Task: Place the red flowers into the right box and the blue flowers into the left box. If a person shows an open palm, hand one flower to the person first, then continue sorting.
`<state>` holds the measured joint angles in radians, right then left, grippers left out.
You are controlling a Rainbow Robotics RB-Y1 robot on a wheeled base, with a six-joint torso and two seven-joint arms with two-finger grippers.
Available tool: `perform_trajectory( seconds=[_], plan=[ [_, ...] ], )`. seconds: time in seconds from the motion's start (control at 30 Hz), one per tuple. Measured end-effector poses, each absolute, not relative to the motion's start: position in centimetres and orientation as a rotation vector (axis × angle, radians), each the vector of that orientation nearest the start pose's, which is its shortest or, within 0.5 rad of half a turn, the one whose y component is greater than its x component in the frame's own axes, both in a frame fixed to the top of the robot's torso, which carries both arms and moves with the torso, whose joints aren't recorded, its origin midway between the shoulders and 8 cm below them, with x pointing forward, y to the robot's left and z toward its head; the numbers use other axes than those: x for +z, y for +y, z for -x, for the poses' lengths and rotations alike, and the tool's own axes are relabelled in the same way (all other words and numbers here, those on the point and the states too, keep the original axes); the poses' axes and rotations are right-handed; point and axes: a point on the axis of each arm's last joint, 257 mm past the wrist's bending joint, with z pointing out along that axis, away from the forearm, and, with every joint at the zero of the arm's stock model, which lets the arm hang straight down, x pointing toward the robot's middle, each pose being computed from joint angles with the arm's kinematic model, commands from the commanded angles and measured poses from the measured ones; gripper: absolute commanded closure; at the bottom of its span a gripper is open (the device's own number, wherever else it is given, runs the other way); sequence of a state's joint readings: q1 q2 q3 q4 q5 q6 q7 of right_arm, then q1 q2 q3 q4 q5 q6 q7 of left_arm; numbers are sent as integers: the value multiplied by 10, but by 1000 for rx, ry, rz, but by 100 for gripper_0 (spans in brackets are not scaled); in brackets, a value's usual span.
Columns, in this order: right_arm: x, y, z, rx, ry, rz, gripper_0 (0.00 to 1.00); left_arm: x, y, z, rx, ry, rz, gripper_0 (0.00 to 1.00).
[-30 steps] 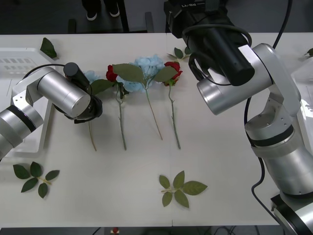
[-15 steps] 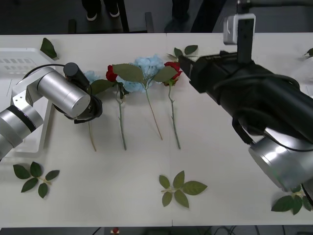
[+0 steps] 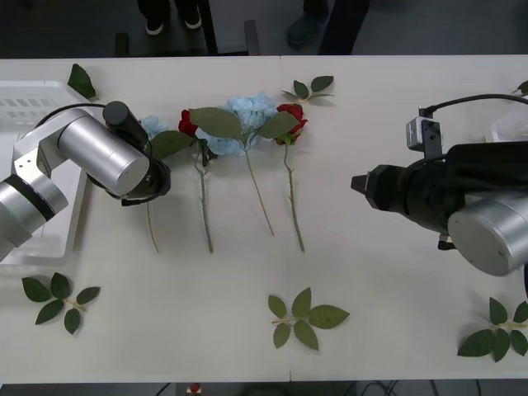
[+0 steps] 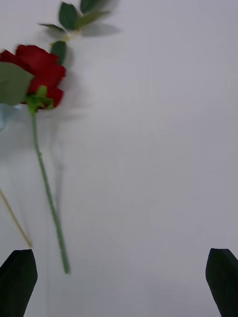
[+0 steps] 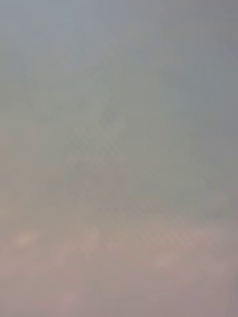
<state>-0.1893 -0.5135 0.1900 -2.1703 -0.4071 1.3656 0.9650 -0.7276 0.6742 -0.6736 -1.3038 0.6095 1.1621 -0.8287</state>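
Right hand [image 4: 119, 282] spread wide, left arm low.

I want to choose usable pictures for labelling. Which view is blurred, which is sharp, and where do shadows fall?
Left wrist view: a featureless grey-pink haze, nothing can be made out. Right wrist view: slightly soft, the red flower casts a faint shadow on the table beside its stem; the right gripper has open fingers. Front view: sharp, even light, soft shadows under the left gripper.
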Motion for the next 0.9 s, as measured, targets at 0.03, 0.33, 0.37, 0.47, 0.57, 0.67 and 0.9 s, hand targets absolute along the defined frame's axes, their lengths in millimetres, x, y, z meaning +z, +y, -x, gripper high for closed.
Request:
perform_trajectory(
  seconds=[0.03,0.33,0.37,0.47,0.57,0.67,0.9],
  plan=[
    [-218,-194,-470,276,2361,-98,1,-307,257,-553,52,2623,163,100],
    [-239,-160,-525,325,2422,-138,1,-262,271,-526,96,2703,107,100],
    [-237,-152,-531,329,2417,-133,1,-253,272,-524,107,2708,100,100],
    [-232,-129,-548,351,2399,-118,1,-224,272,-519,118,2722,73,100],
    [-227,-113,-561,385,2378,-115,1,-194,270,-515,106,2733,53,100],
    [-222,-103,-573,413,2337,-105,1,-166,270,-511,71,2742,47,100],
    [-254,-82,-585,343,2338,34,1,-126,297,-509,56,2715,53,100]
  ],
)
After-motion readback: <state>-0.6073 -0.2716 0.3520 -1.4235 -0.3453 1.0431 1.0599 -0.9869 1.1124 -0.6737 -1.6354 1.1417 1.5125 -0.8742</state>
